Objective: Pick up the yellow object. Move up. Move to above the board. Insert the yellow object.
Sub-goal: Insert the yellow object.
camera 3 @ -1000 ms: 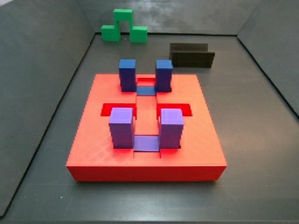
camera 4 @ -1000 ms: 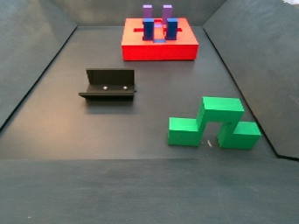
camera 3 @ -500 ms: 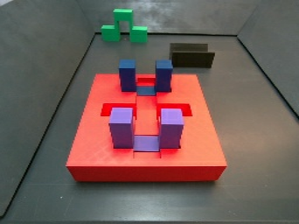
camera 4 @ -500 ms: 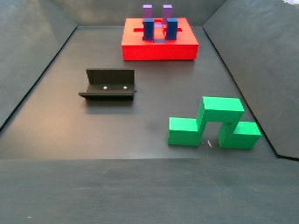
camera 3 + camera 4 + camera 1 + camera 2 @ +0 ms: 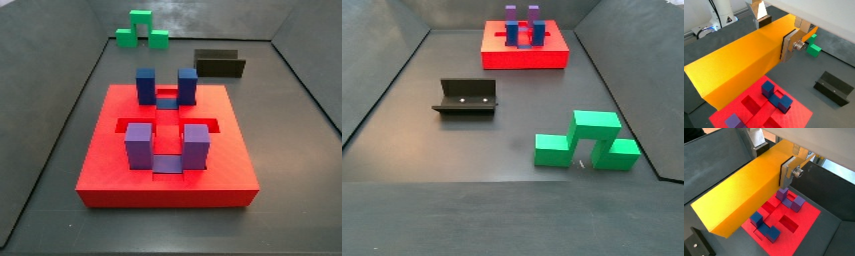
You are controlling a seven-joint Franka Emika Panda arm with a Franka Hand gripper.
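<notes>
My gripper [image 5: 775, 34] is shut on the yellow object [image 5: 744, 60], a long yellow-orange bar; its silver fingers [image 5: 788, 46] clamp the bar's sides near one end. Both wrist views show this grip [image 5: 774, 160] on the bar [image 5: 747, 190]. The bar hangs high above the board [image 5: 756, 114], a red slab with slots and blue-purple posts [image 5: 777, 100], which also lies below it in a wrist view [image 5: 805, 218]. In both side views the board [image 5: 120, 170] [image 5: 523, 58] and its posts [image 5: 139, 145] stand alone; gripper and bar are out of those views.
Green blocks [image 5: 140, 30] [image 5: 589, 140] [image 5: 813, 49] sit on the dark floor away from the board. The fixture [image 5: 219, 63] [image 5: 466, 97] [image 5: 833, 88] stands between them and the board. Grey walls bound the floor.
</notes>
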